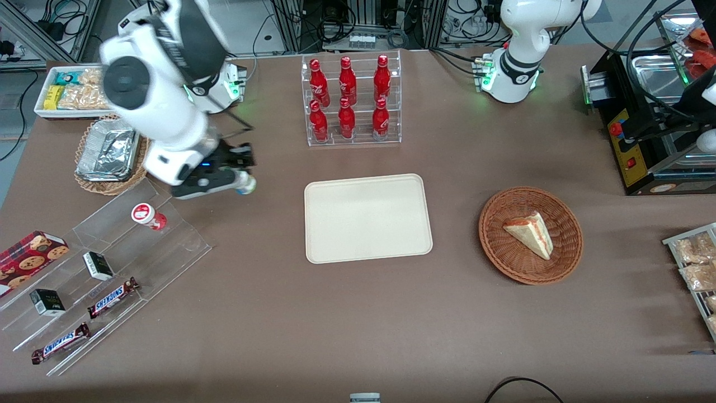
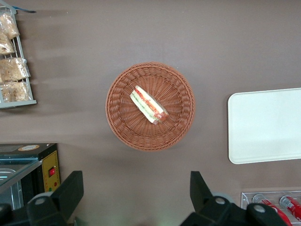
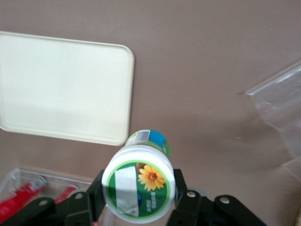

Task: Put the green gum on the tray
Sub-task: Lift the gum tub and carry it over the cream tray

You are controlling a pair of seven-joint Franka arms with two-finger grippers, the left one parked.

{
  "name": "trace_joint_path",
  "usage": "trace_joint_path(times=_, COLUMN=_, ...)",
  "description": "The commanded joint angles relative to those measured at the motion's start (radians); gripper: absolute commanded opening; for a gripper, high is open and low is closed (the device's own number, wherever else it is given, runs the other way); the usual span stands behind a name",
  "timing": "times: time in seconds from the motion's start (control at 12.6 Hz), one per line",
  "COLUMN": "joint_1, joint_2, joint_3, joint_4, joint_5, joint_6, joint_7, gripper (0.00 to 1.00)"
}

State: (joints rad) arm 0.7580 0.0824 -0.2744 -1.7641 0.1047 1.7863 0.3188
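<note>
The green gum, a small white bottle with a green lid showing a yellow flower, is clamped between my gripper's black fingers. In the front view my gripper hangs above the bare table with the green gum at its tip, between the clear acrylic shelf and the tray. The tray is a flat cream rectangle in the middle of the table with nothing on it; it also shows as the tray in the right wrist view, a short way from the bottle.
A red-lidded gum bottle stands on the clear stepped shelf with chocolate bars and small boxes. A rack of red bottles stands farther from the front camera than the tray. A wicker basket holding a sandwich lies toward the parked arm's end.
</note>
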Motion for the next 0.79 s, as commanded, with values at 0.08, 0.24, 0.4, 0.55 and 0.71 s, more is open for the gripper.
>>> trace_joint_path(times=0.08, joint_1=0.124, joint_2=0.227, joint_3=-0.012, joint_4=0.185, joint_5=0.036, joint_6=0.063, joint_7=0.227, gripper=0.00)
trace_joint_path(times=0.24, joint_1=0.164, joint_2=0.333, joint_3=-0.012, joint_4=0.239, joint_5=0.104, joint_6=0.149, joint_7=0.284, gripper=0.00)
trace_joint_path(times=0.4, joint_1=0.207, joint_2=0.407, joint_3=-0.012, joint_4=0.242, joint_5=0.128, joint_6=0.261, joint_7=0.341, gripper=0.00)
trace_joint_path(times=0.55, joint_1=0.237, joint_2=0.470, joint_3=-0.012, joint_4=0.242, joint_5=0.130, joint_6=0.349, joint_7=0.344, gripper=0.00)
trace_joint_path(times=0.71, joint_1=0.254, joint_2=0.506, joint_3=-0.012, joint_4=0.241, joint_5=0.132, joint_6=0.396, joint_7=0.342, gripper=0.00)
